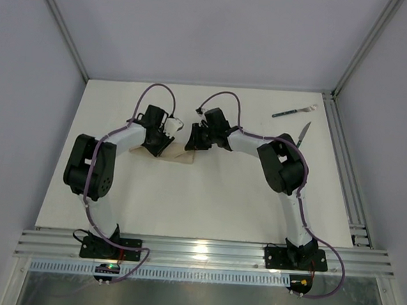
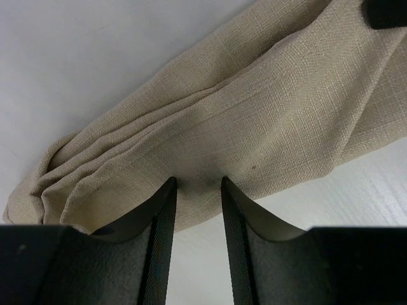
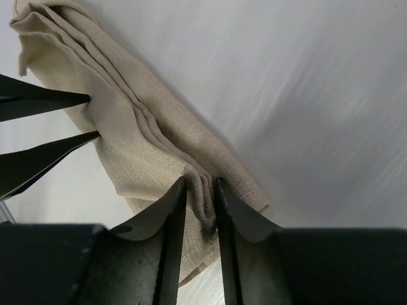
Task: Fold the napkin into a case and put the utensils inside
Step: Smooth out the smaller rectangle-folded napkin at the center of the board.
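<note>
The beige napkin (image 1: 177, 157) lies folded into a long, layered strip on the white table (image 1: 207, 201), between my two grippers. My left gripper (image 2: 198, 181) is open: its tips rest at the strip's near edge (image 2: 254, 121), and bare table shows between the fingers. At the other end my right gripper (image 3: 200, 181) stands open, with a raised fold of the napkin (image 3: 127, 133) loose between its fingers. The left fingers (image 3: 63, 100) show at the left edge of the right wrist view. The fork (image 1: 293, 113) and the knife (image 1: 303, 134), both dark-handled, lie at the far right of the table.
Aluminium rails run along the table's right side (image 1: 342, 162) and its near edge (image 1: 203, 251). Grey walls enclose the back and both sides. Both arm bases (image 1: 110, 244) sit on the near rail.
</note>
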`<state>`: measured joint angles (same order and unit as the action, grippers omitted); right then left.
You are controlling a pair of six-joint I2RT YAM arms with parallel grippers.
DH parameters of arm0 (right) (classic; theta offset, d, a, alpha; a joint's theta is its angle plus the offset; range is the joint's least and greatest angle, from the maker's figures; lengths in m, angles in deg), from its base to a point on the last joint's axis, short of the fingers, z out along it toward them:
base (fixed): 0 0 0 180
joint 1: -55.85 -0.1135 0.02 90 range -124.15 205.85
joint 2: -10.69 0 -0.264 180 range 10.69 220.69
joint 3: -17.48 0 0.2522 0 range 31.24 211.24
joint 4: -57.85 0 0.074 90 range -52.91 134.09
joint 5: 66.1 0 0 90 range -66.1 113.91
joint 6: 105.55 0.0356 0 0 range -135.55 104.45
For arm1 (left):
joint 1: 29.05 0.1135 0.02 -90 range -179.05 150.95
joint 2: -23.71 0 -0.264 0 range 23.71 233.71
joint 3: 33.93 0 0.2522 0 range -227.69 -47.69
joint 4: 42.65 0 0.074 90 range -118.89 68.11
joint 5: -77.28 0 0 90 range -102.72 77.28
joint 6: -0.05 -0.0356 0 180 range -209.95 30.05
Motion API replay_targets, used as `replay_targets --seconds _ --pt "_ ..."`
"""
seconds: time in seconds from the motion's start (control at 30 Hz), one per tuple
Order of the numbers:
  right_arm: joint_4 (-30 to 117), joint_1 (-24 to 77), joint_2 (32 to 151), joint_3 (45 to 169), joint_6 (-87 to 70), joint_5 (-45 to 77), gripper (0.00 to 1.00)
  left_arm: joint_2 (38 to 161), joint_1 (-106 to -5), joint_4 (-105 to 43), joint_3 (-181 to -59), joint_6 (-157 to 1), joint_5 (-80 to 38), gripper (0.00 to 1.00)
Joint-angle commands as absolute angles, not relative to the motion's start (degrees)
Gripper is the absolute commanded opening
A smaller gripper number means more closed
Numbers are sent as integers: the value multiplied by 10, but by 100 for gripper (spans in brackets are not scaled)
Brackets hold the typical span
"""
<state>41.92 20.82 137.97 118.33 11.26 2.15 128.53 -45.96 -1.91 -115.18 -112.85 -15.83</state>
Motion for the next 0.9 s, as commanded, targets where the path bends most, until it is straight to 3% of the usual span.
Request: replay_targets --seconds 0.0,0.3,0.67,0.87 --pt "408 208 1348 1199 94 5 31 1301 -460 -44 -1161 -1128 -154 35" --pt "327 227 1275 1201 27 58 66 1317 -460 -41 -1162 -1125 -165 33" --pt "296 235 1377 1263 38 -2 72 1314 -460 -38 -1160 -1125 -171 34" --pt "287 224 1396 1270 43 -28 64 1316 -461 -38 -1156 -1125 -172 34"
